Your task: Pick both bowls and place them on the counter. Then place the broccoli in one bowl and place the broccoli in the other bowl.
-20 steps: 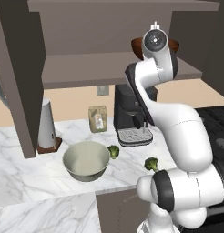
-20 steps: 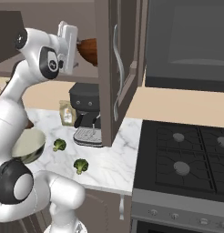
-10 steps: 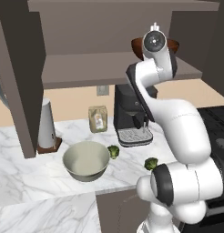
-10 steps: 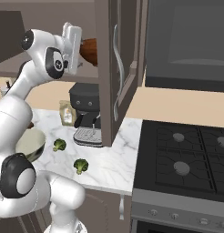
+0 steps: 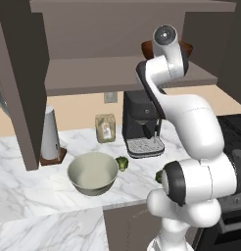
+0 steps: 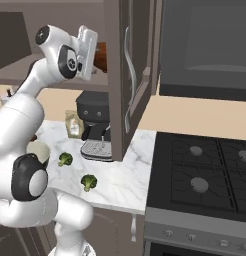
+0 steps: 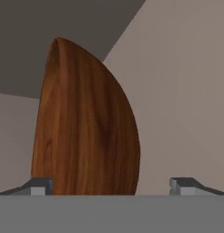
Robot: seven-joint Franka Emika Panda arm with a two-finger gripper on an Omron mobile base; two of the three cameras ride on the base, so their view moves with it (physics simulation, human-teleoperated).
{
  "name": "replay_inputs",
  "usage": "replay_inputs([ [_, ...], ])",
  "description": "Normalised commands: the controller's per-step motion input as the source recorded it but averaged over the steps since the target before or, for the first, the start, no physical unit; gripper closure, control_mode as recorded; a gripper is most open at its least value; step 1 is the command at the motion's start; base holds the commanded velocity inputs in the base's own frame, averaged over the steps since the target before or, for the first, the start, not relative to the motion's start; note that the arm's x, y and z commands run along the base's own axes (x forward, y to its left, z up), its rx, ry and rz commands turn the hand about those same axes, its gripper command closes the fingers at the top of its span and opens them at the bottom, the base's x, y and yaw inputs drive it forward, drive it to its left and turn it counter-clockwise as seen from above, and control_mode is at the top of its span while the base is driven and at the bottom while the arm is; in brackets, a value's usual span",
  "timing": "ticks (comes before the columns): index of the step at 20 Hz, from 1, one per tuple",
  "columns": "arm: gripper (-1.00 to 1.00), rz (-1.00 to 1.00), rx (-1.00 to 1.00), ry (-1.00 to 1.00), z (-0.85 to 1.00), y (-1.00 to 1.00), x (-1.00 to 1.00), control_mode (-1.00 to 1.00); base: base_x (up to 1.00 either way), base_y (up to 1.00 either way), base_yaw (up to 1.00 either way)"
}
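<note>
The dark red-brown bowl (image 7: pixel 86 127) stands on the open cabinet's shelf (image 5: pixel 93 73), its rim (image 5: pixel 147 47) peeking out on both sides of my hand. My gripper (image 7: pixel 113 185) is open at the bowl, whose wall lies between the fingertips, close to the left one (image 7: pixel 38 185). From the right, the gripper (image 6: pixel 96 50) reaches into the cabinet at the bowl (image 6: pixel 101 57). The pale grey-cream bowl (image 5: pixel 93 172) sits upright on the marble counter (image 5: pixel 24 196). One broccoli (image 5: pixel 122 163) lies beside it. Another broccoli (image 6: pixel 88 182) lies nearer the counter's front edge.
A black coffee machine (image 5: pixel 139 122) stands under the shelf, with a small beige bag (image 5: pixel 106 127) and a tall grey shaker (image 5: pixel 50 135) to its left. The open cabinet door (image 6: pixel 122 75) hangs right of the hand. The black stovetop (image 6: pixel 205 175) lies further right.
The hand has edged slightly up and deeper into the cabinet toward the red-brown bowl. The jaws stay open. Nothing on the counter has moved.
</note>
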Motion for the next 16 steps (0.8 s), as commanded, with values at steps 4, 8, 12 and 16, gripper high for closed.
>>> replay_inputs([
  [4, -1.00, 0.00, 0.00, 0.02, 0.00, -0.06, 0.27, -1.00, 0.00, 0.00, 0.00],
  [8, -1.00, 0.00, 0.00, 0.00, -0.07, 0.00, 0.14, -1.00, 0.00, 0.00, 0.00],
  [12, 1.00, 0.00, 0.00, 0.00, -0.16, 0.00, 0.05, -1.00, 0.00, 0.00, 0.00],
  [16, 1.00, 0.00, 0.00, 0.00, -0.23, 0.00, 0.00, -1.00, 0.00, 0.00, 0.00],
])
